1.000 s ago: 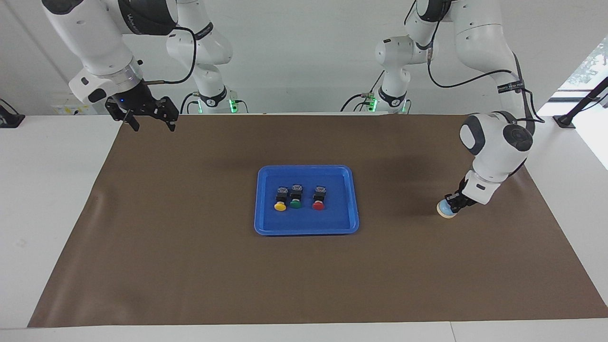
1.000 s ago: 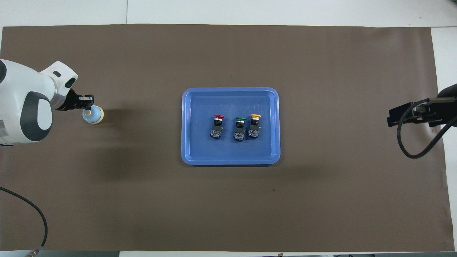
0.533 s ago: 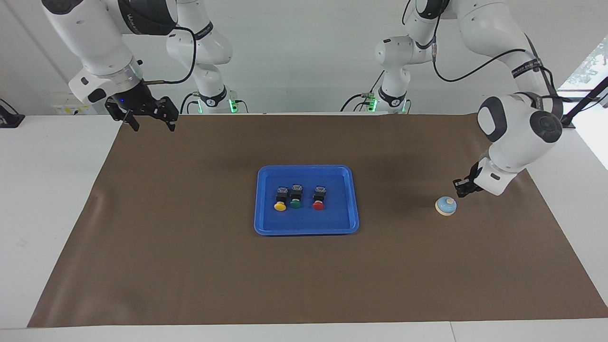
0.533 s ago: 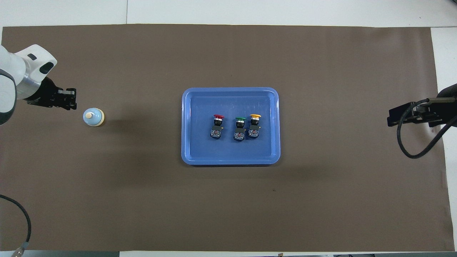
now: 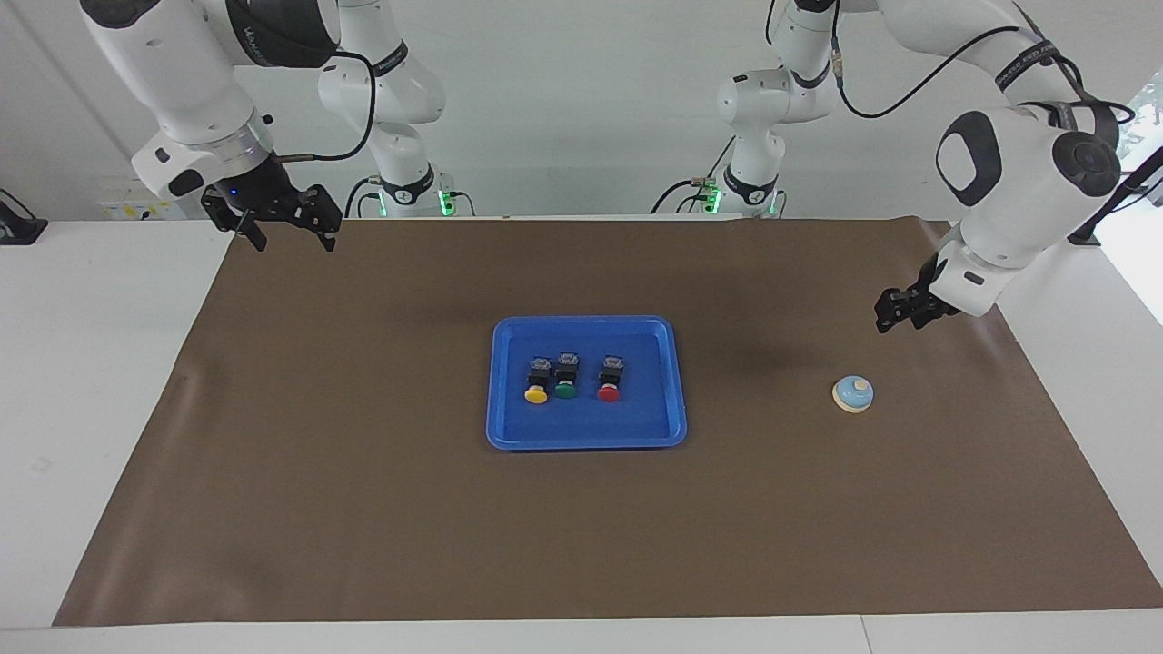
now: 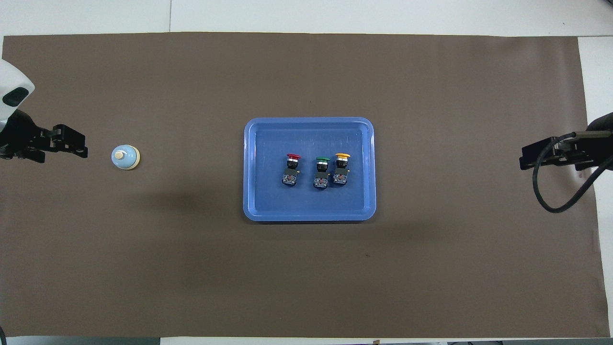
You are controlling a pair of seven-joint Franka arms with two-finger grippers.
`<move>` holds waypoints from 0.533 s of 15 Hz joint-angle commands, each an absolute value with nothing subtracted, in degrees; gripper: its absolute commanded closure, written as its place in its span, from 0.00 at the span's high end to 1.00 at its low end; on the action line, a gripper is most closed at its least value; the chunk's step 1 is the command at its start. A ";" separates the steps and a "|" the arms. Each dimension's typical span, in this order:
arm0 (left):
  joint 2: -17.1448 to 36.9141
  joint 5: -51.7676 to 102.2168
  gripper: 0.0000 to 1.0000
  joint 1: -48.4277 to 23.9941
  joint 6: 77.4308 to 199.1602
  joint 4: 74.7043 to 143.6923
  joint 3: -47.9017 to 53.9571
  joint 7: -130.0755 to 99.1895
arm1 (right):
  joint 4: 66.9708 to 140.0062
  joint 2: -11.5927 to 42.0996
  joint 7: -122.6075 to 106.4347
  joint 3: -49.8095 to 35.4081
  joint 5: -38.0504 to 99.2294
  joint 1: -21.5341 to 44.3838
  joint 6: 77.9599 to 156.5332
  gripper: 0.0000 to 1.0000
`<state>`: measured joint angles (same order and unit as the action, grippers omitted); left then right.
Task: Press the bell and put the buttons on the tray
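The blue tray [image 5: 636, 425] lies mid-table and also shows in the overhead view [image 6: 306, 203]. In it lie the yellow button [image 5: 536, 394], the green button [image 5: 565, 391] and the red button [image 5: 609, 392] in a row, seen from overhead as red, green [image 6: 323, 159] and yellow. The light-blue bell [image 5: 853, 394] [image 6: 125, 157] stands on the mat toward the left arm's end. My left gripper [image 5: 886, 318] [image 6: 76, 147] is open and empty, raised over the mat, apart from the bell. My right gripper [image 5: 293, 238] waits open and empty over the mat's side edge.
A brown mat [image 5: 363, 509] covers most of the white table. The right gripper's body and cable [image 6: 555, 158] hang over the mat's edge at the right arm's end.
My left gripper was down on the bell's knob. It has lifted off and drawn back up toward the left arm's end. The bell, tray, buttons and right arm have not moved.
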<state>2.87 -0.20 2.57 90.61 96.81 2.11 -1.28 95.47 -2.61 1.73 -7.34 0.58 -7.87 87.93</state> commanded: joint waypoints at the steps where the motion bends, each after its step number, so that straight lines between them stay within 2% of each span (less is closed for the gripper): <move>1: 1.41 -2.37 1.00 0.36 89.12 98.17 2.02 -0.88 | 95.98 -3.43 0.88 -7.65 1.41 -8.61 87.54 1.00; 4: 1.75 -2.64 1.00 -0.09 89.99 97.83 2.11 -0.53 | 95.98 -3.43 0.88 -7.65 1.41 -8.61 87.54 1.00; 8: 4.30 -1.94 1.00 0.17 87.37 92.39 1.93 -0.44 | 95.98 -3.43 0.88 -7.65 1.41 -8.61 87.54 1.00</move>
<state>2.49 -0.89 0.39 89.74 96.21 2.40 -1.19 95.47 -2.61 1.73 -7.34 0.58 -7.87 87.93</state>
